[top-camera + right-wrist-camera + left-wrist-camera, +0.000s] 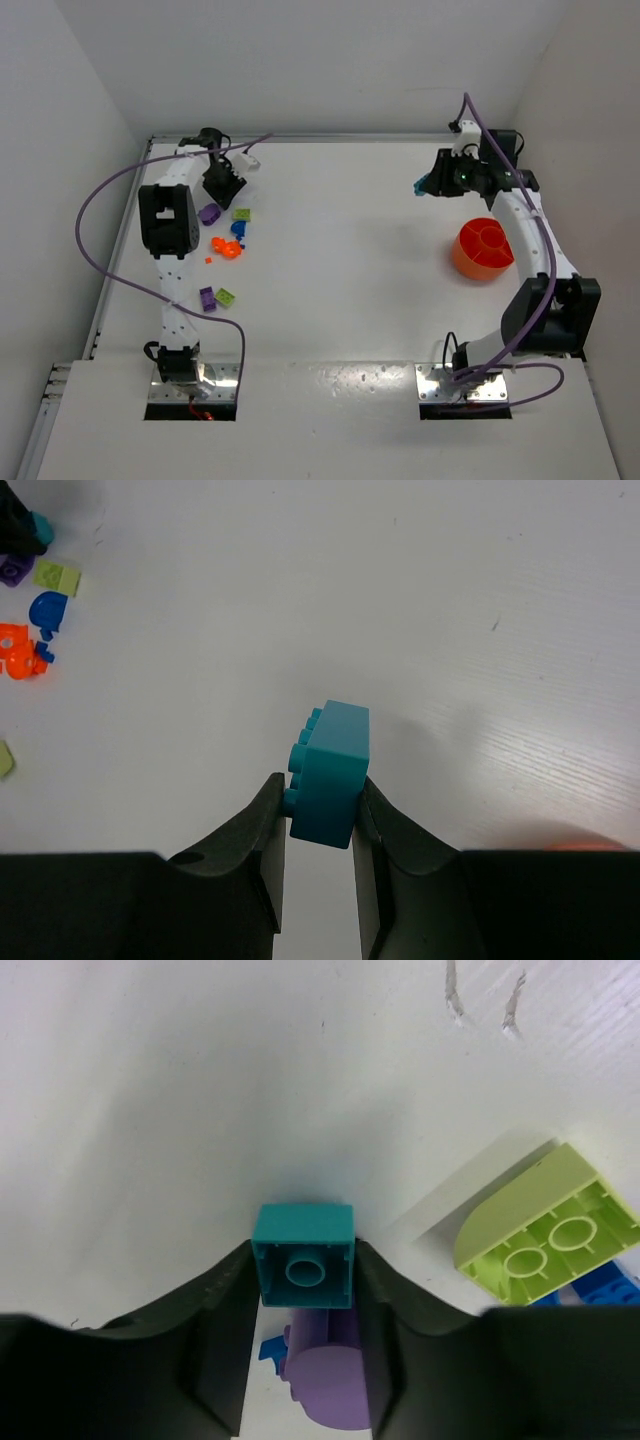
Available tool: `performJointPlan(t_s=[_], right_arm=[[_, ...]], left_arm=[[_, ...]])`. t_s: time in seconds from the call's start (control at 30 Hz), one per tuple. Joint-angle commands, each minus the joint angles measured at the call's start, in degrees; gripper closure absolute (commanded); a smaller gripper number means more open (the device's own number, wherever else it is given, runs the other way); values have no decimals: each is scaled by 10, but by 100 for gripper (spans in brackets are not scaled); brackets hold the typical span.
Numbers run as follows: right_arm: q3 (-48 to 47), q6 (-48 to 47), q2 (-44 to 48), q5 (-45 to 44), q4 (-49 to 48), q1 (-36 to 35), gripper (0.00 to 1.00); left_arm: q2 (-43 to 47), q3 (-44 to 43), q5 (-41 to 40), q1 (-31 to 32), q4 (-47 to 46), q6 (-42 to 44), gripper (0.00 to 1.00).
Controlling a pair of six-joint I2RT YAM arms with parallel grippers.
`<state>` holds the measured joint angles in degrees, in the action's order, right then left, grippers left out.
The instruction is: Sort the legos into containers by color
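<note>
On the left wrist camera I see the left gripper [305,1260] low over the table [200,1080]. Its two fingers press against opposite sides of a small teal brick [305,1265], and the jaws are only as wide as that brick. The brick sits right at the fingertips, hollow underside facing the camera. A purple piece [325,1380] lies just behind it at 6 o'clock, between the fingers, and a lime brick [545,1225] lies near at 3 o'clock, also underside up. From above, this gripper is at the far left of the table with the other loose legos [226,246] scattered at its 6 o'clock. The right gripper [320,785] is clamped on a larger teal block [330,775], raised off the table, studs pointing to 9 o'clock. In the top view the orange tub [468,262] stands at that gripper's 5 o'clock, near but apart.
</note>
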<state>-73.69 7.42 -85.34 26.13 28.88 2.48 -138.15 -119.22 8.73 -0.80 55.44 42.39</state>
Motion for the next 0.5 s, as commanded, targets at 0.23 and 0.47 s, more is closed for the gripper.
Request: performJointPlan(t_s=[0.23, 0.47], right_arm=[[-73, -73, -13, -96, 60, 68, 100], [-77, -91, -13, -163, 94, 120, 100]], left_arm=[[46, 38, 61, 11, -22, -1, 75], [156, 25, 138, 51, -22, -124, 93]])
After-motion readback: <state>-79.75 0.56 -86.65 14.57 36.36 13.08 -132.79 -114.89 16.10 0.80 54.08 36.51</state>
